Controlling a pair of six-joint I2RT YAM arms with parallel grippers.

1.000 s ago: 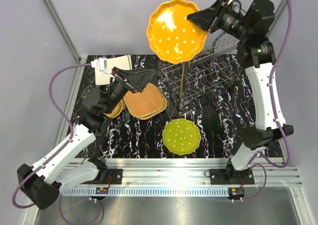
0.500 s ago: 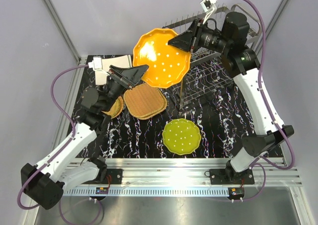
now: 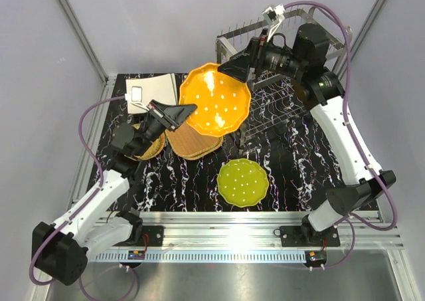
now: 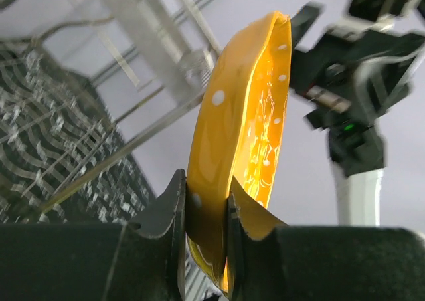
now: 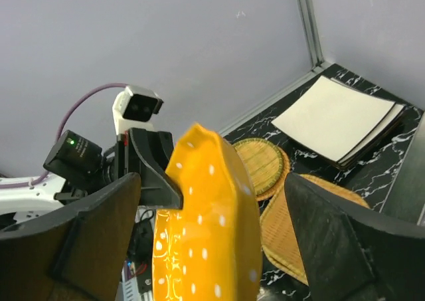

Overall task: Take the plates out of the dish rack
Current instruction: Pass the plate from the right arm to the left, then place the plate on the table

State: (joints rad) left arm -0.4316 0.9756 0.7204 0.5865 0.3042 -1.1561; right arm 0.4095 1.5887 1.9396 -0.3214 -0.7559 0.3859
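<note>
An orange dotted plate [image 3: 214,100] hangs tilted in the air left of the dish rack [image 3: 292,92]. My left gripper [image 3: 184,112] is shut on its lower left rim; the left wrist view shows both fingers [image 4: 167,211] pressed on the plate [image 4: 242,128]. My right gripper [image 3: 238,68] stands open at the plate's upper right edge. Its fingers [image 5: 99,228] are spread wide on either side of the plate [image 5: 206,234], apart from it. A green dotted plate [image 3: 243,182] lies flat on the table in front of the rack.
Woven rounded-square plates [image 3: 199,141] are stacked under the held plate, with a round woven plate [image 3: 151,147] to their left. Cream square plates [image 3: 154,88] lie at the back left. The rack's tall frame [image 3: 222,45] stands just right of the plate.
The right arm carried the orange plate down and left from high above the rack. The left gripper closed on its rim. The right gripper then opened and let go.
</note>
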